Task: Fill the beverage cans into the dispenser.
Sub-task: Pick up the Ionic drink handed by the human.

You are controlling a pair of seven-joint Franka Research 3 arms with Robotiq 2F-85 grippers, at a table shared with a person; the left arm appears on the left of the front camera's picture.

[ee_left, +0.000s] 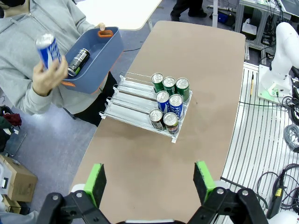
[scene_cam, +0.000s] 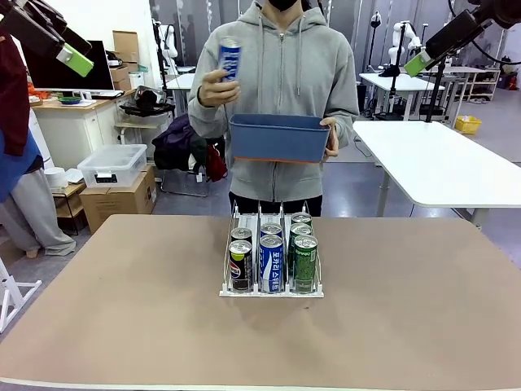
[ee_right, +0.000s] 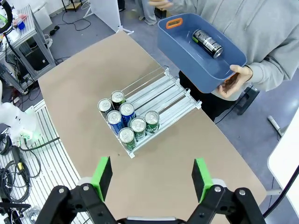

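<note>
Seven silver-topped cans (scene_cam: 271, 261) stand in the clear dispenser (scene_cam: 244, 292).

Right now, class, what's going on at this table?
A person at the far side holds up a blue-and-white can and carries a blue bin with a black can lying in it. The dispenser on the table holds seven cans at its front. The left end effector and right end effector hang open above the table, empty.

Seemingly seven cans (scene_cam: 271, 257) crowd dispenser's (scene_cam: 271, 292) front; one can (ee_right: 208, 43) lies in bin (ee_right: 180, 53).
</note>
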